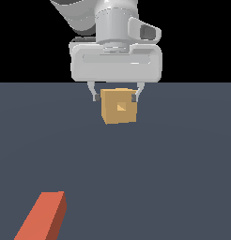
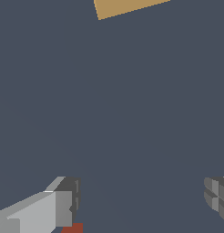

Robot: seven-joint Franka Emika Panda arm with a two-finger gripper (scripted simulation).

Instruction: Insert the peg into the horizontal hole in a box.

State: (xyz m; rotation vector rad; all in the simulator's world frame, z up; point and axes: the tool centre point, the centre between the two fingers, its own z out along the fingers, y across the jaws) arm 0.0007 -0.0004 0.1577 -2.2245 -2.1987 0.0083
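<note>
While the peg (image 1: 42, 217) lies untouched at the lower left of the exterior view, nearest the camera, the arm should drop squarely over its length before closing. Farther back, near the upper centre, the gripper (image 1: 116, 98) hangs empty with fingers spread wide, well apart from the peg, before the box (image 1: 119, 106) and its hole (image 1: 120, 107).

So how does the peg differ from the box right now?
The peg is a long red-orange bar; the box is a compact tan cube. The box has a square hole in its facing side; the peg's faces are plain. The open gripper hangs by the box, far from the peg. Both rest on the floor.
</note>
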